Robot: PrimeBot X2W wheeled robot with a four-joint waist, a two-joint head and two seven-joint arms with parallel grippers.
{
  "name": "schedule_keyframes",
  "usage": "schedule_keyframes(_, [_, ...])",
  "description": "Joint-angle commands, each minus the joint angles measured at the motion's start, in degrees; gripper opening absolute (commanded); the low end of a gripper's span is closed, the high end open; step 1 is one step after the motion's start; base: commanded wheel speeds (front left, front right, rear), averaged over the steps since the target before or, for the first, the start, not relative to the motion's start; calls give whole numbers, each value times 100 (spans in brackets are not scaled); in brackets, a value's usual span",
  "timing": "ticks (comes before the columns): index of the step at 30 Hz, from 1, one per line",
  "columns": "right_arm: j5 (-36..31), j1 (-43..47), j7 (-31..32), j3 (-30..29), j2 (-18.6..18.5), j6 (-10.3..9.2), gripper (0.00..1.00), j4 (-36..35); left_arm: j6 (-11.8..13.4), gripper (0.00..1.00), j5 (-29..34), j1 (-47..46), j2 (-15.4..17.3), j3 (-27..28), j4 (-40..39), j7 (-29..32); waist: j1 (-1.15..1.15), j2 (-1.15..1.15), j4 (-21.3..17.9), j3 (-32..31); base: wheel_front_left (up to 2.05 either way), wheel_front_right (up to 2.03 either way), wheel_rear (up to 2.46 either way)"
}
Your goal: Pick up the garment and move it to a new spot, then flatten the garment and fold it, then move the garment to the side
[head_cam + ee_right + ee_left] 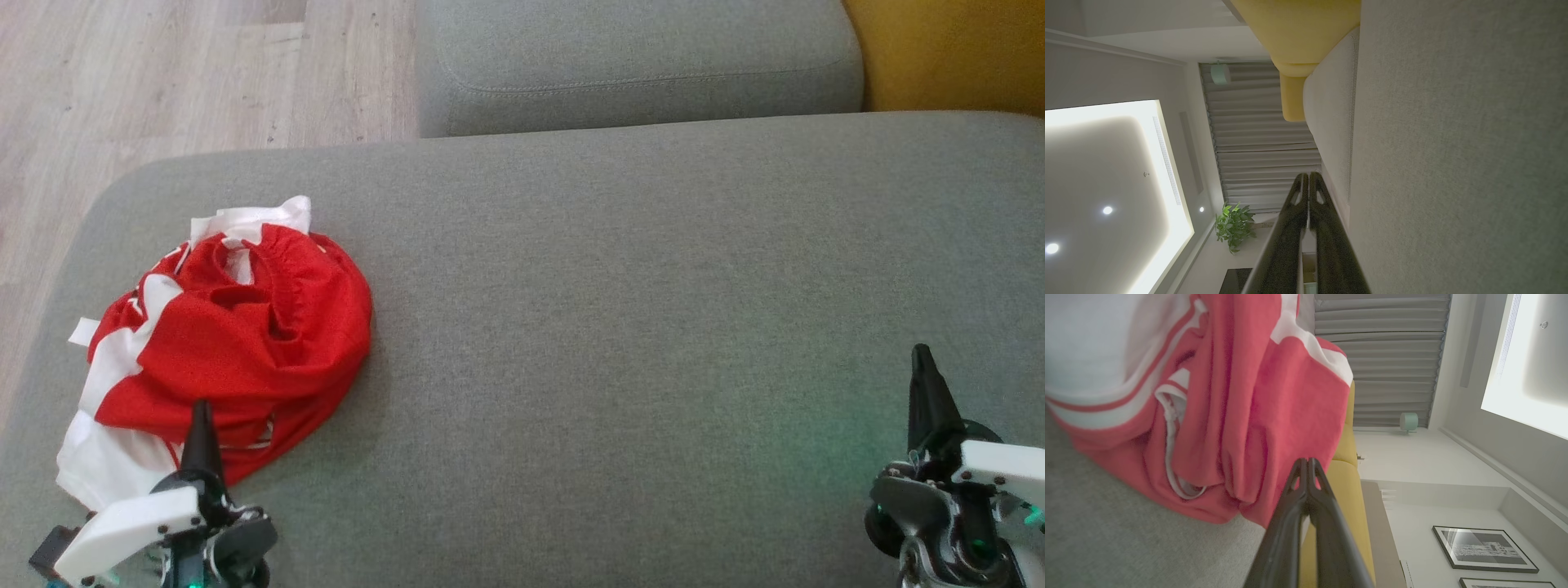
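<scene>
The garment [237,351], red with white panels, lies in a crumpled heap on the left part of the grey cushion [637,310], not yet lifted, flattened or folded (so I judge the whole task lies ahead). My left gripper [200,412] sits just beside the heap's near edge, fingers pressed together on nothing. My right gripper [922,359], likewise closed and empty, rests well apart over bare cushion on the right.

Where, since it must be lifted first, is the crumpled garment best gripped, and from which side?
Probably the bunched red folds at the near edge of the garment, approached from the robot's side with the left hand. The heap lies crumpled on the cushion, and those folds stand up ahead of that hand, which is shut and must open first.
</scene>
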Motion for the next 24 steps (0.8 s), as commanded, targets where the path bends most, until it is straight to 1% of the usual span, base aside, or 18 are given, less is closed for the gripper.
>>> schedule_keyframes(1, [-16, -287, 32, 122, -29, 40, 0, -209, -36, 0, 51, -297, 21, 232, -167, 17, 0, 0, 0, 0, 0, 0, 0])
schedule_keyframes(6, [-16, -287, 32, 122, -29, 40, 0, -209, -36, 0, 51, -297, 21, 232, -167, 17, 0, 0, 0, 0, 0, 0, 0])
schedule_keyframes(7, [1, 2, 0, 4, 2, 0, 100, 18, 7, 100, 0, 2, -1, -9, 18, -2, 0, 0, 0, 0, 0, 0, 0])
schedule_keyframes(11, [3, 195, -6, 22, 27, -5, 100, 334, 7, 100, 1, 166, -11, -56, 327, -10, 0, 0, 0, 1, 0, 0, 0])
schedule_keyframes(17, [-54, 178, -109, 171, 22, -3, 100, 305, 5, 100, 124, 151, -9, -123, 299, -112, 0, 0, -5, -19, 0, 0, 0])
schedule_keyframes(24, [-584, 157, -230, 226, 19, -1, 100, 283, 28, 100, 596, 150, -8, -115, 185, -231, 0, 0, -15, -37, 0, 0, 0])
